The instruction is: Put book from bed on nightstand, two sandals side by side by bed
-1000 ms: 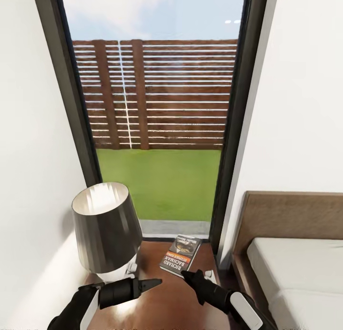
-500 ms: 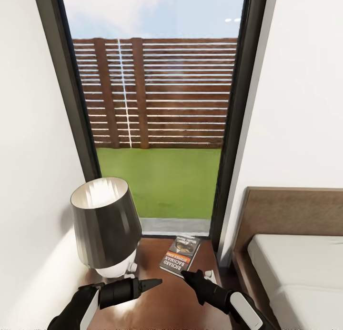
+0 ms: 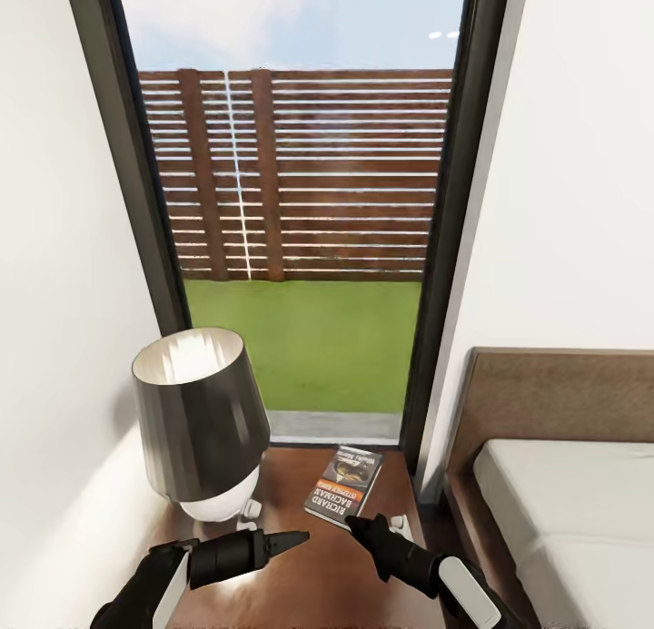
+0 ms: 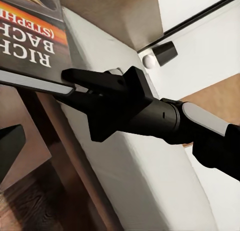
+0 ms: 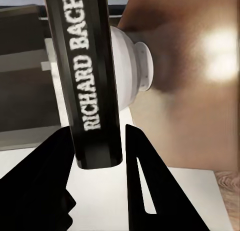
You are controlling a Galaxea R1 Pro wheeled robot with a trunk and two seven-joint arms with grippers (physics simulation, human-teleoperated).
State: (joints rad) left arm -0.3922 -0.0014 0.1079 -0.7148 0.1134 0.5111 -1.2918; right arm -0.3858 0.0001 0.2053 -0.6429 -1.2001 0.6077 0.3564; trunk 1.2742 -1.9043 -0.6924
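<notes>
Book (image 3: 343,486) is held up above the nightstand (image 3: 300,574), its near edge right at the tip of the right pincer (image 3: 356,524). In the right wrist view the book's spine (image 5: 90,81), lettered "Richard Bachman", sits between the two dark fingers (image 5: 145,181); the jaws are closed on the book and hold it. The left wrist view shows the same pincer (image 4: 80,83) from the side, one finger above the pale page edge of the book (image 4: 30,46) and the cover's orange band just beyond it.

The left pincer (image 3: 295,540) hangs over the nightstand to the left of the right one, well clear of the book, pointing across toward it. Its fingers come together in a narrow point in the head view; whether they are fully closed I cannot tell. It holds nothing.

Behind the left pincer, near the wall, stands a lamp (image 3: 200,420) with a dark shade and a white base. To the right of the right pincer, past the nightstand's edge, is the bed (image 3: 572,511), its pale mattress bare and its brown headboard (image 3: 563,393) against the white wall. Beyond both pincers is the tall dark-framed window (image 3: 300,202).
</notes>
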